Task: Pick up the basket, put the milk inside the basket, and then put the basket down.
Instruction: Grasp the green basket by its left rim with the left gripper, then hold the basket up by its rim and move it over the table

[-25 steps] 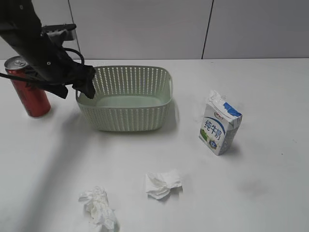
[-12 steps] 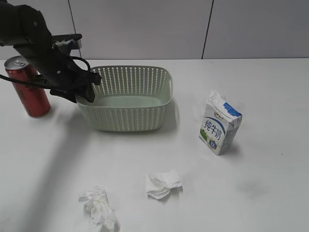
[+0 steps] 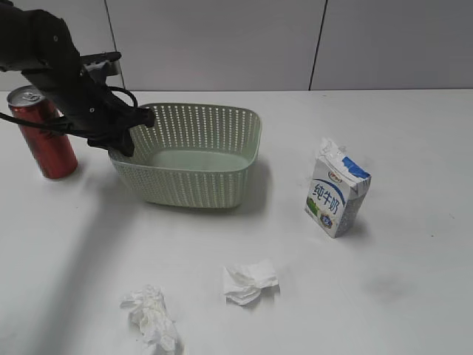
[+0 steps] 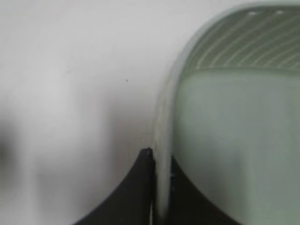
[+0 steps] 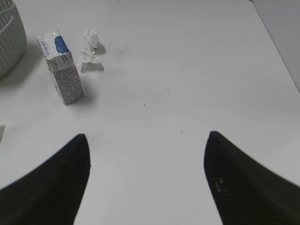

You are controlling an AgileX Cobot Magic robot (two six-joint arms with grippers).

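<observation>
Left tool pinched on pale green perforated plastic basket rim; that end not yet lifted. Right tool open, empty.

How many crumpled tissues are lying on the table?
2. One tissue lies in front of the basket, left of the milk; the other tissue lies nearer the front-left edge.

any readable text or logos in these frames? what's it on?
"纯牛奶": blue characters on the milk carton front.
Small round logo above them: too small to read.
Fine print on the carton's side, right wrist view: blurred.
Red soda can: no legible label.
Basket: none.
</observation>
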